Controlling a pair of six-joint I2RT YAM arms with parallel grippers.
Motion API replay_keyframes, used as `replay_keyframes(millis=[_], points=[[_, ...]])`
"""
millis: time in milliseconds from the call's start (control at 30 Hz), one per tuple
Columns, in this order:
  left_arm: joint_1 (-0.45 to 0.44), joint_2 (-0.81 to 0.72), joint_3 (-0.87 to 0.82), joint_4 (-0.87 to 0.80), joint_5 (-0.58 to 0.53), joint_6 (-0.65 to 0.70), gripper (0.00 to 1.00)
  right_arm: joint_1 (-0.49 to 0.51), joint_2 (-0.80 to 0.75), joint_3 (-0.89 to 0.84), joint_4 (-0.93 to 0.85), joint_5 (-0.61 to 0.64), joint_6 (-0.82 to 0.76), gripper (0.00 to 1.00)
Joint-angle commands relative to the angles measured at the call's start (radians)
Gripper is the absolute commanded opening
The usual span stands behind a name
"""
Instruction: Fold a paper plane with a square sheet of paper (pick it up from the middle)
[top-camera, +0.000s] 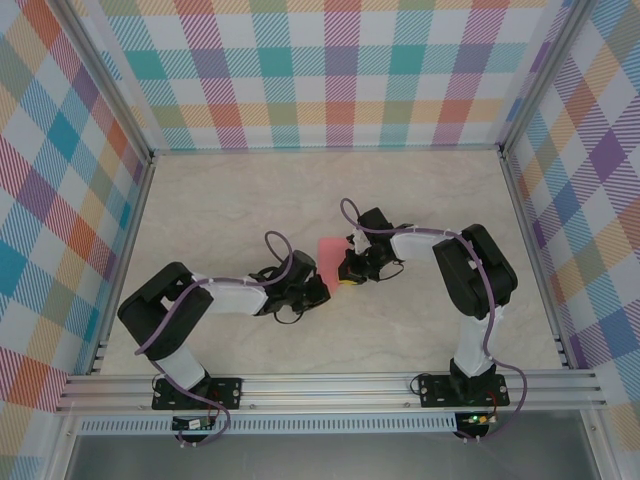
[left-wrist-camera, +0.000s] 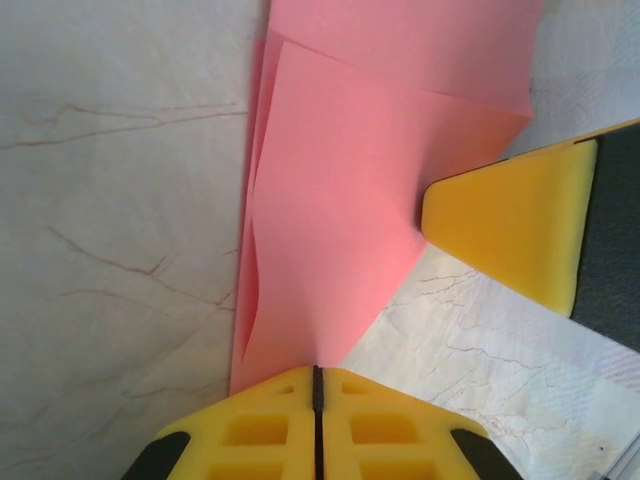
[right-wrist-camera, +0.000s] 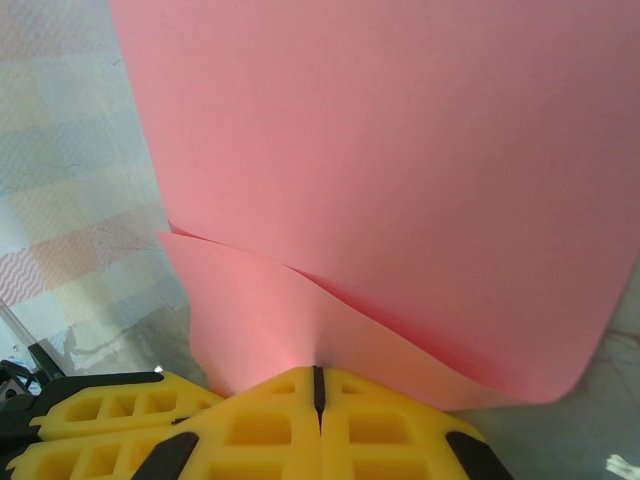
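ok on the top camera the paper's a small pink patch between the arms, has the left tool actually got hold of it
observer: yes, on the left wrist camera the left tool is shut on a corner of the sheet.
operator: and the right one
observer: on its own camera the right tool is pinched shut on an edge too.
operator: is the sheet lying flat
observer: no, it's doubled over, two layers gaping apart rather than pressed flat.

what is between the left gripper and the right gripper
The square sheet of paper, partly folded, pinched by left gripper and right gripper; the left wrist view shows it.
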Motion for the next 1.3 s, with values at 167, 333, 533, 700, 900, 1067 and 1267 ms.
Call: replay_keyframes(millis=[167, 333, 533, 700, 900, 1067, 1267], points=[[-0.023, -0.067, -0.130, -0.115, -0.013, -0.026, 0.07, -0.002, 0.066, 0.004, -0.078, 0.112, -0.009, 0.00], [-0.022, -0.155, -0.038, -0.222, -0.052, 0.032, 0.08, -0.003, 0.054, -0.010, -0.075, 0.090, 0.007, 0.00], [-0.021, -0.186, 0.011, -0.168, -0.121, 0.002, 0.08, 0.010, -0.011, -0.085, -0.008, 0.023, 0.140, 0.01], [-0.022, -0.125, 0.001, -0.056, -0.094, -0.043, 0.08, 0.028, -0.056, -0.117, 0.027, 0.009, 0.226, 0.01], [-0.026, -0.058, 0.016, -0.023, -0.094, -0.056, 0.07, 0.028, -0.055, -0.080, 0.007, 0.016, 0.209, 0.01], [-0.026, -0.029, 0.013, -0.014, -0.083, -0.063, 0.05, 0.027, -0.056, -0.056, -0.006, 0.015, 0.194, 0.01], [-0.030, -0.022, -0.021, -0.015, -0.083, -0.083, 0.05, 0.027, -0.077, -0.037, -0.012, 0.016, 0.163, 0.01]])
